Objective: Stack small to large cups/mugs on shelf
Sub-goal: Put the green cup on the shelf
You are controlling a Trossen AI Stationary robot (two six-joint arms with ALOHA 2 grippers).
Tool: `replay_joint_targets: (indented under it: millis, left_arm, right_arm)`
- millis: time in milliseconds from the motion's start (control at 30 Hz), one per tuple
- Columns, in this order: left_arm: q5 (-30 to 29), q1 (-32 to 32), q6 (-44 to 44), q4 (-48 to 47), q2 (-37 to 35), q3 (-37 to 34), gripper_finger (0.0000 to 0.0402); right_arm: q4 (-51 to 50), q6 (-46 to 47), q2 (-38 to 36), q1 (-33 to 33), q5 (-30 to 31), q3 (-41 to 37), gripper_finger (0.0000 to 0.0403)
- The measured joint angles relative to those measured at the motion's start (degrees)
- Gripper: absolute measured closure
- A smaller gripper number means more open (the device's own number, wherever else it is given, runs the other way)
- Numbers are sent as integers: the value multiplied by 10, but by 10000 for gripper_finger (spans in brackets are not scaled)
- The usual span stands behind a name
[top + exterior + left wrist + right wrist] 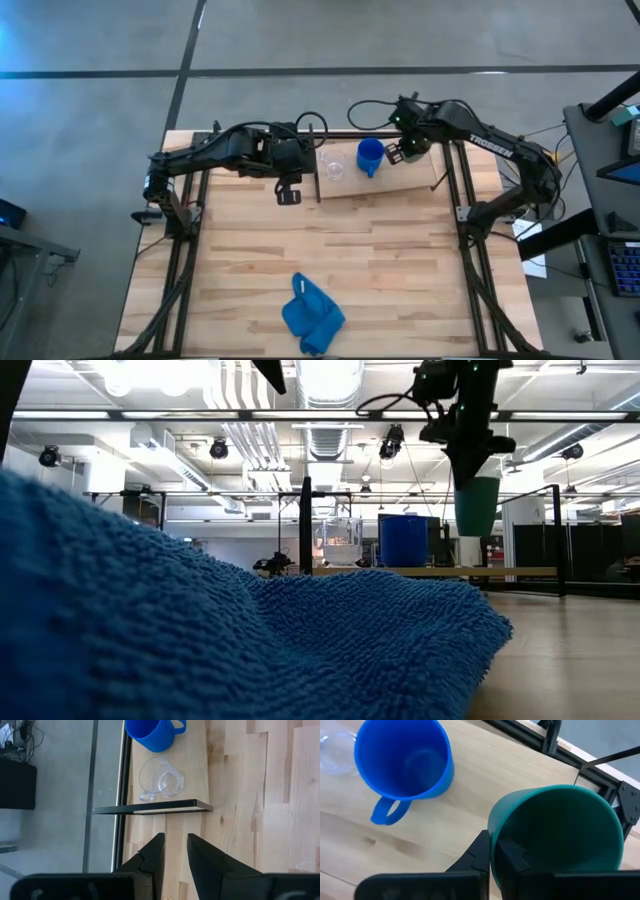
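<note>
The clear cup [160,779] and the blue mug [150,732] stand upright side by side on the pale shelf board [405,178], the clear cup nearer the shelf's left end. My right gripper [495,847] is shut on the dark green cup [560,835], which hangs in the air just right of the blue mug [402,762]. In the low view the green cup [477,505] is above the shelf [450,571]. My left gripper [175,847] is open, touches nothing, and hovers over the table just off the shelf's left end. My right gripper holds the green cup by its rim wall [492,827], on the side facing the gripper. One finger [512,856] is inside the cup and the other [479,851] is outside. It comes from above, and the cup hangs upright, lifted clear above the shelf.
A blue cloth [312,316] lies near the table's near edge and fills the low view's foreground [200,630]. Black rods [318,160] stand at the shelf's ends. Black frame rails [185,250] run along the table's left and right sides. Bare planks [330,240] lie between shelf and cloth.
</note>
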Motion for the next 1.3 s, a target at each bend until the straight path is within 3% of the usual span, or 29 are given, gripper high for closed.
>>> replay_joint_targets:
  millis: [233,567,1300]
  left_arm:
    - [0,0,0,0,0,0,333]
    - [0,0,0,1,0,-1,333]
    - [0,0,0,1,0,-1,333]
  right_arm:
    - [6,-20,37,-18,-37,0,394]
    - [7,-21,75,-18,-39,0,394]
    - [22,-21,79,-18,-35,-13,390]
